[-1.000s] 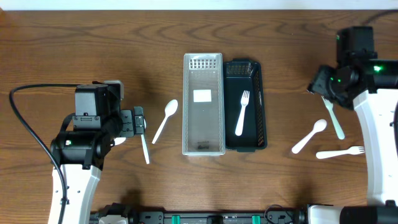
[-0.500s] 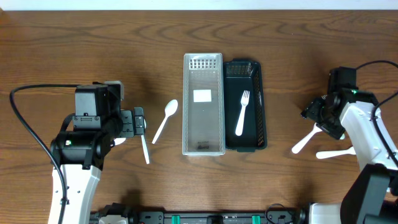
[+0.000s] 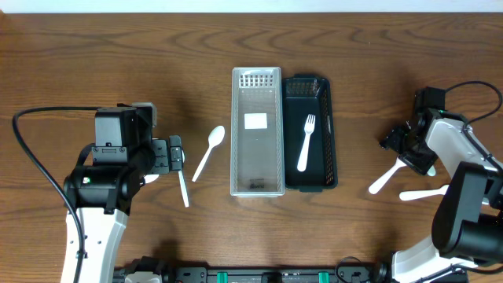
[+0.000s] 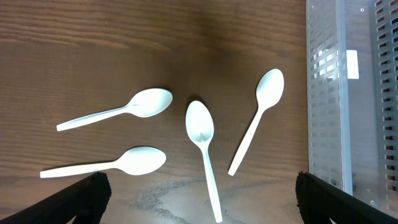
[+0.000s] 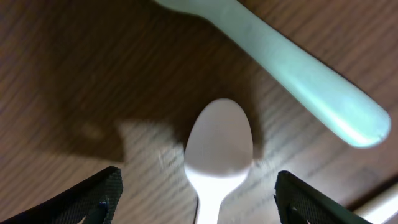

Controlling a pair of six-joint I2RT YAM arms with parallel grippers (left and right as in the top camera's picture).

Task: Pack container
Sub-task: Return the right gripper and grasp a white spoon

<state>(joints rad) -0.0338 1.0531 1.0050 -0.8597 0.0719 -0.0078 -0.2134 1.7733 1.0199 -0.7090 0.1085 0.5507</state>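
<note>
R claw (image 5: 200,198) spread over spoon (image 5: 219,140) on wood-grain table (image 5: 74,74).

Dark wooden table under soft, even light

The table (image 3: 94,63) is dark brown with a wavy grain running along its length, and it is faintly glossy where the light catches it. A thin pale strip (image 3: 251,5) runs past its far edge, and a black rail (image 3: 259,277) sits along the near edge.
</note>
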